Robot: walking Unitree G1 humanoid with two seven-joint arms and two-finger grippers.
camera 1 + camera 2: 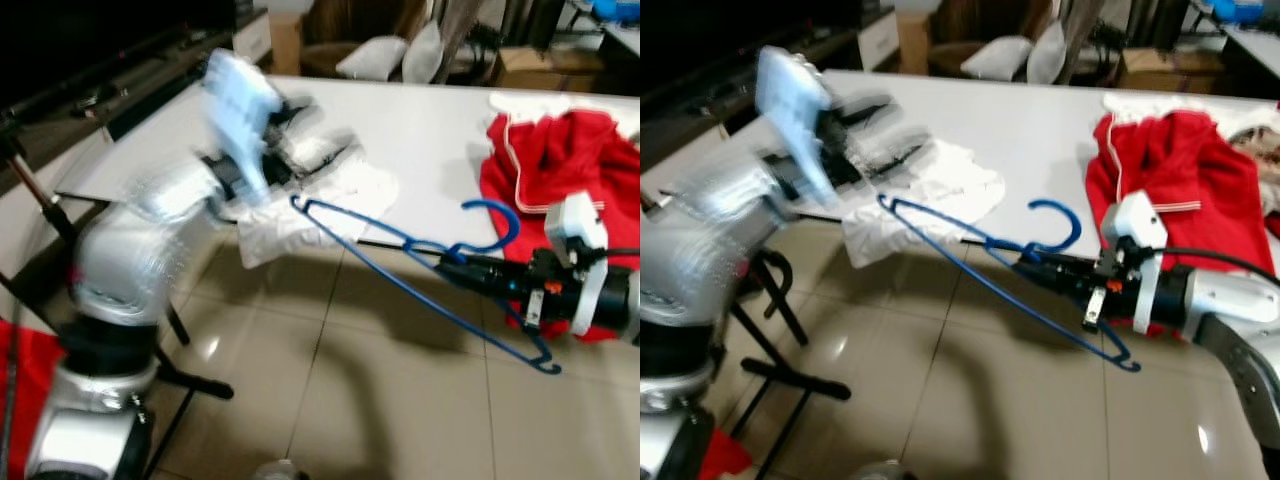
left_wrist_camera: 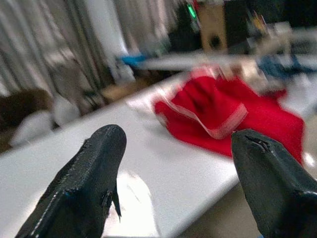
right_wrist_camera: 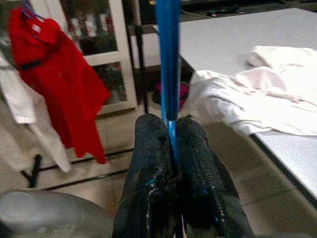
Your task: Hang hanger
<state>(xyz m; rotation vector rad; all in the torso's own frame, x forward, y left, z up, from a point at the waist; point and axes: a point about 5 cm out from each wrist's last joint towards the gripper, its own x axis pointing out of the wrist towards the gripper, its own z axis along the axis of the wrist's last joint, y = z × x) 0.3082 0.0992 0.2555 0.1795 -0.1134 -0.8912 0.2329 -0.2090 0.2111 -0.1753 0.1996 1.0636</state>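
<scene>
While the left end effector [image 2: 173, 178] gapes, the right end effector [image 1: 1025, 262] pinches the blue hanger [image 1: 970, 262].

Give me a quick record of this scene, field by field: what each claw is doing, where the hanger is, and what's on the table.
right claw: shut on the blue hanger, held out over the floor beside the table
left claw: open, holding nothing, blurred, above the white cloth
white cloth: crumpled at the table's near edge
red garment: lying on the table
hung clothes: red shirt on a rack, seen from the right wrist

A white table [image 1: 440, 130] carries a crumpled white cloth [image 1: 320, 205] at its near edge and a red garment [image 1: 560, 160].
</scene>
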